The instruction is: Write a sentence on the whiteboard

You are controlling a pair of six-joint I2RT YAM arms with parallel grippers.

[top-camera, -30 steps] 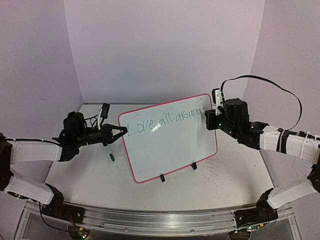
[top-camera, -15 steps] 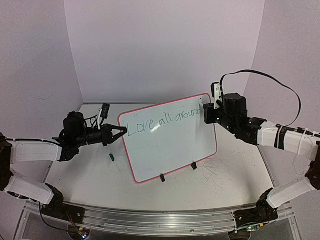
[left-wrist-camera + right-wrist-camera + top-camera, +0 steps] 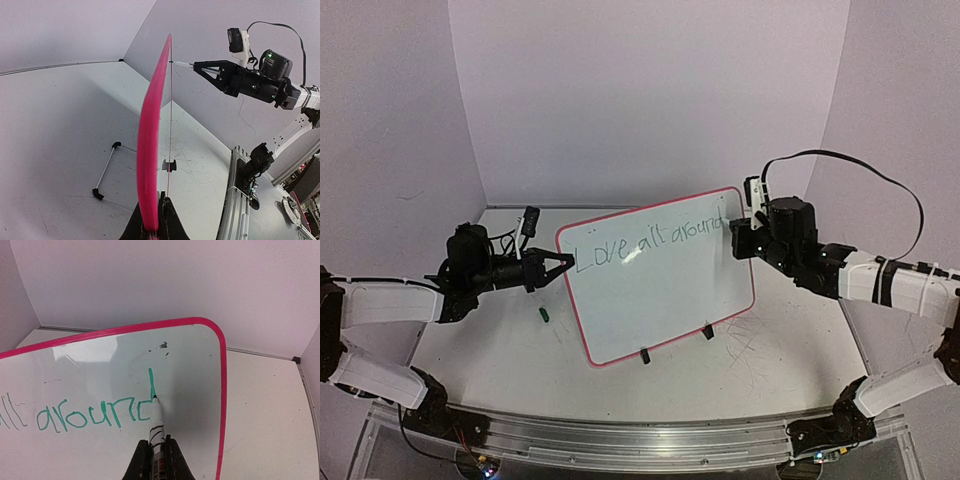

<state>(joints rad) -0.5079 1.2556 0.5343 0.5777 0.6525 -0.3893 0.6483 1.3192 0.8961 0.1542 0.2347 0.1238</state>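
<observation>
The whiteboard point(image 3: 660, 285), pink-rimmed, stands tilted in the middle of the table. My left gripper point(image 3: 563, 265) is shut on its left edge; the left wrist view shows the rim point(image 3: 151, 145) edge-on between the jaws of that gripper point(image 3: 159, 217). Across the top runs the sentence point(image 3: 645, 243) in green, reading "Love all around". My right gripper point(image 3: 157, 452) is shut on a white marker point(image 3: 158, 424). The marker's tip touches the board at the foot of the d's tall stroke point(image 3: 151, 382), near the top right corner. From above, the right gripper point(image 3: 732, 236) sits at that corner.
A small green marker cap point(image 3: 545, 314) lies on the table left of the board. Two black clips point(image 3: 644, 355) point(image 3: 708, 332) prop the bottom edge. Grey scribbles point(image 3: 752, 350) mark the tabletop at right. A white rod with black ends point(image 3: 106, 170) lies behind the board.
My right gripper rose up and left along the board's top right, then came back down with the marker. The left arm and the board stayed still.
</observation>
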